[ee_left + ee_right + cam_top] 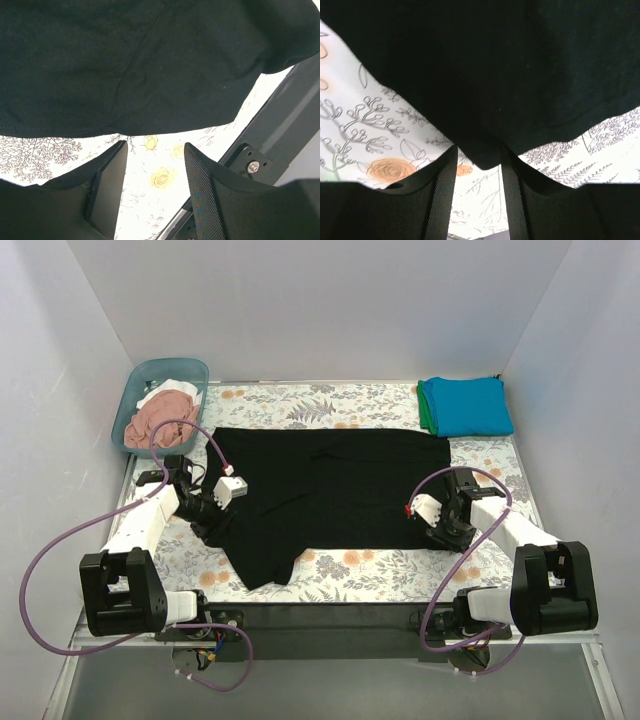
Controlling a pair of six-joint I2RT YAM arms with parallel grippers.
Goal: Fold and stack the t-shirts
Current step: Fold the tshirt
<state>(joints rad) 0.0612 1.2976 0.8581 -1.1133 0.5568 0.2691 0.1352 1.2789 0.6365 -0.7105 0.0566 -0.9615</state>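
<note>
Left jaws stand apart and empty over the floral cloth (160,175), just short of the edge of the black t-shirt (330,490) spread across the middle of the bench (330,618); right jaws stand apart with only its corner between their tips. Closing now could miss the shirt or pinch the floral cloth on the left, or let the corner slip on the right. Both arms hide the shirt beneath them from above, and whether the corner touches a finger cannot be told.
</note>
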